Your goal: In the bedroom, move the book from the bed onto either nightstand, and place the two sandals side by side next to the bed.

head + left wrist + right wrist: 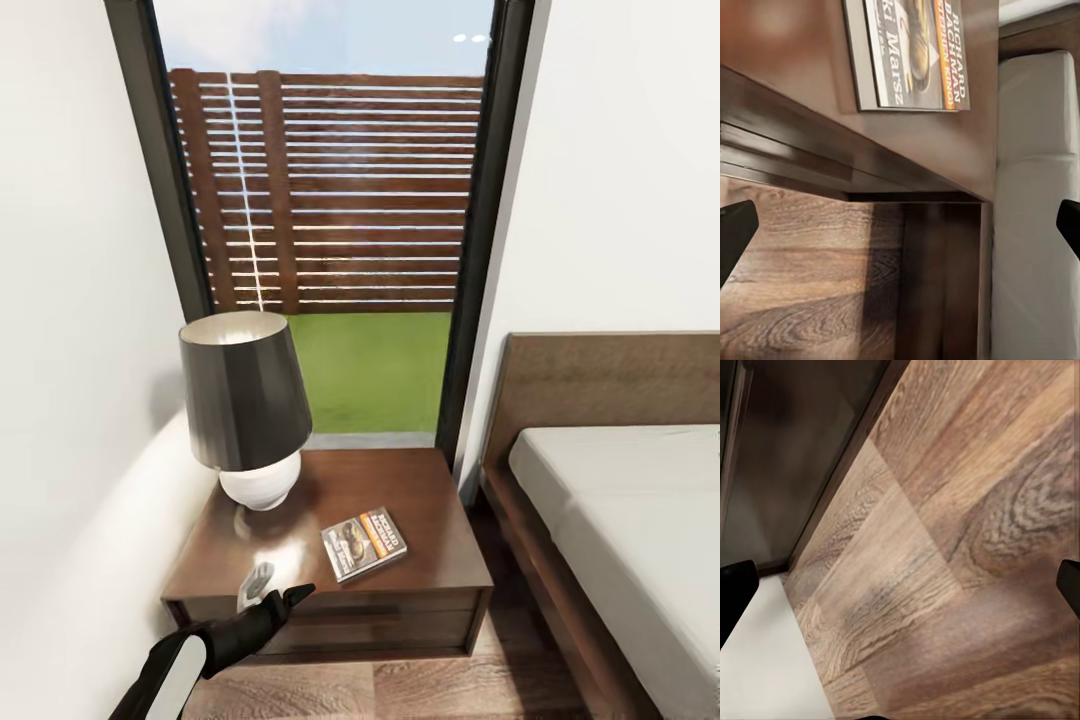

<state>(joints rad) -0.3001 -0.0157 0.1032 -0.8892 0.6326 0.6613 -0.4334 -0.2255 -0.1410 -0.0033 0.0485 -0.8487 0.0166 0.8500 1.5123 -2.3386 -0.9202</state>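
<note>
Dark brown and glossy, the nightstand [420, 500] stands against the tall window [330, 200], with the slatted wooden fence [340, 190] and grass [375, 365] outside. On its top, towards the front edge, the book [364, 544] lies flat with its cover up, an orange title band along one side; it sits well apart from the lamp [248, 410], whose dark shade and white base take up the back corner nearer the wall. To the right of the nightstand is the bed [640, 500], light-grey mattress on a brown wooden frame with a flat headboard.

The left gripper [290, 597] hovers just in front of the nightstand's front edge, close to the book but not touching it. In the left wrist view its fingertips [735, 232] stand wide apart with nothing between them, over the wood-plank floor [802, 300], and the book [916, 52] shows on the cabinet top beyond.

The right gripper [900, 592] points at bare plank floor [967, 510], its jaws likewise spread and empty
</note>
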